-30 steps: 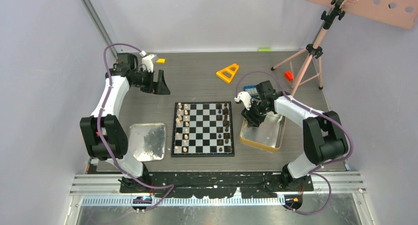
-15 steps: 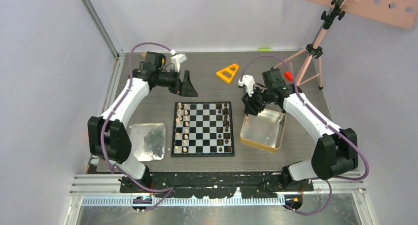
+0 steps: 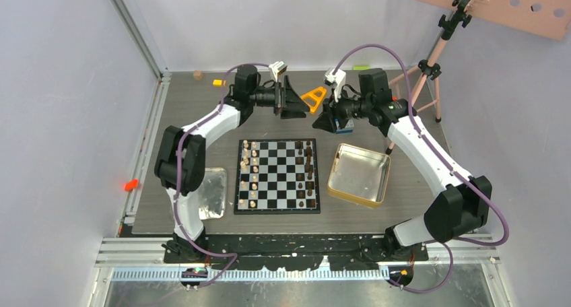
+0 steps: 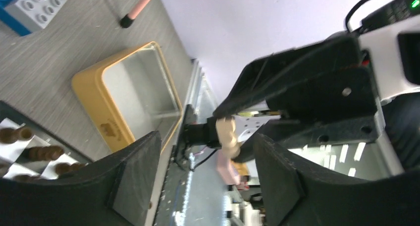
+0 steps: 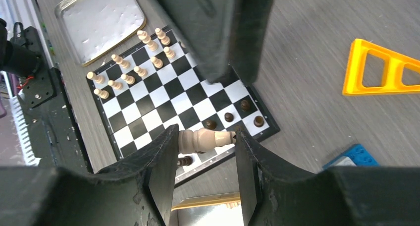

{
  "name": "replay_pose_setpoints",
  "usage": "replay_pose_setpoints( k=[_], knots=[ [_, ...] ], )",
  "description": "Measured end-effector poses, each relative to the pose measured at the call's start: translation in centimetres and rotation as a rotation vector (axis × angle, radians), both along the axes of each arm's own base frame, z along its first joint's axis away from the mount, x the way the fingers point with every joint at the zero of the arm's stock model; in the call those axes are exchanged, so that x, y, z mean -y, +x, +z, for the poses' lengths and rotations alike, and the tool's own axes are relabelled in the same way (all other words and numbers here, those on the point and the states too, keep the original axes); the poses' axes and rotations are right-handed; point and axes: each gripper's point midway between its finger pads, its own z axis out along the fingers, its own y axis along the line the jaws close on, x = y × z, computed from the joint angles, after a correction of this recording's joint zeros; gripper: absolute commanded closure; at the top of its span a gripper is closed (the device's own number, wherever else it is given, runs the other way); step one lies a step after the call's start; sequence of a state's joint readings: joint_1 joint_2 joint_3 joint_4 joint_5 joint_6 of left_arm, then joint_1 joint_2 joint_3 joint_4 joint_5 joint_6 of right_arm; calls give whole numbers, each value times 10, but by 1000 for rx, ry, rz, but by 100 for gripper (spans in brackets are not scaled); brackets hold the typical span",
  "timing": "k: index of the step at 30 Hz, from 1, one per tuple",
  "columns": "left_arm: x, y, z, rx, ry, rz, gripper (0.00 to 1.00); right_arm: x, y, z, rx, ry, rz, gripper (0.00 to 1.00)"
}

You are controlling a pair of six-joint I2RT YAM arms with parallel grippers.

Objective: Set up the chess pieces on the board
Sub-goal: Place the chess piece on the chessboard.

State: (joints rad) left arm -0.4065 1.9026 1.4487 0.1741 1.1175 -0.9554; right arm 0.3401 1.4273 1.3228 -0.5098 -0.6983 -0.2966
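The counter [image 3: 398, 168] carries the board [image 3: 277, 179] at its middle, with light pieces [image 3: 250, 176] on the board's left files and dark ones [image 3: 310, 169] on its right. Your left hand [image 4: 205, 141] and right hand [image 5: 206, 135] have swung in from the sides and now meet beyond the far edge. The left is spread. The right pinches a light tan piece [image 5: 198, 140] aloft. I judge this a handover, with placement outstanding.
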Motion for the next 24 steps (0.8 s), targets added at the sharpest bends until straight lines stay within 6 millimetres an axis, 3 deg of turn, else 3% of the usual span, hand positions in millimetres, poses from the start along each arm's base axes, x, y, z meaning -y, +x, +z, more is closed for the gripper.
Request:
replay_pose_setpoints(
  k=[7, 20, 24],
  knots=[
    [17, 15, -9, -176, -116, -15, 41, -11, -5, -8, -51, 4, 10, 69],
    [19, -8, -16, -237, -128, -62, 38, -8, 1, -12, -38, -27, -27, 69],
    [17, -15, -5, -206, -126, -70, 39, -7, 3, -11, -27, -34, -31, 69]
  ],
)
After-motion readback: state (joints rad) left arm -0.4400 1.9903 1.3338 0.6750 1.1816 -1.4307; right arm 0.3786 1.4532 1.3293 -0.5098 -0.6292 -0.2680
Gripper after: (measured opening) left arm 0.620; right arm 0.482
